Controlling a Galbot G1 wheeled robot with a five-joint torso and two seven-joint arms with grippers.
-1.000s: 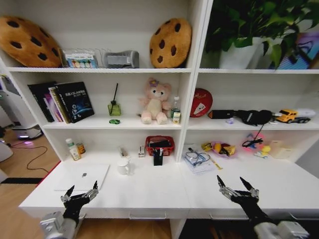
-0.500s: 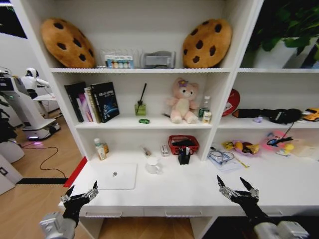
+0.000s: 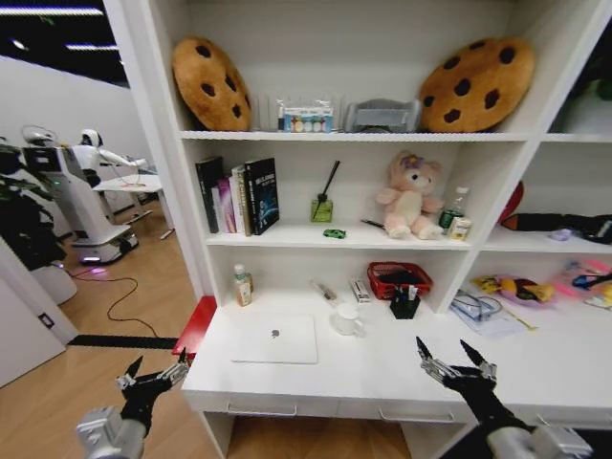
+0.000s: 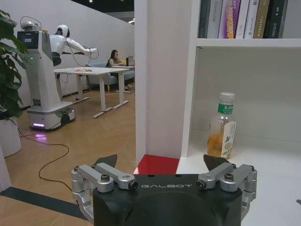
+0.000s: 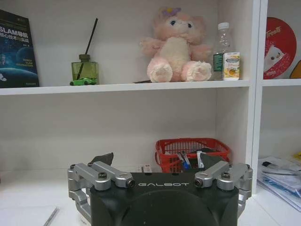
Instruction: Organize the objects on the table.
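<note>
Left gripper [image 3: 153, 374] is hanging off the left end of the long white desk [image 3: 402, 368], over wooden floor, fingers spread and holding nothing. Thin silver laptop [image 3: 275, 338] is lying closed on the desktop near that end, with a small white-capped bottle [image 3: 243, 285] standing behind it against the back panel, apart from it. White mug [image 3: 346, 318] is sitting just right of the laptop, then a red mesh basket [image 3: 399, 279] and a black pen holder [image 3: 404, 304] in front of it. Right gripper [image 3: 455, 361] is hovering above the desk's front edge, fingers likewise spread, empty. Yellow-gold crinkly packet [image 3: 507, 285] is lying further right. Risk, as judged: the left arm is standing outside the desk, so a reach toward the laptop could clip the shelving's upright white side panel [image 3: 158, 143] or the desk corner. The mug is crowding the laptop's right edge; a sideways slide could knock it over.
</note>
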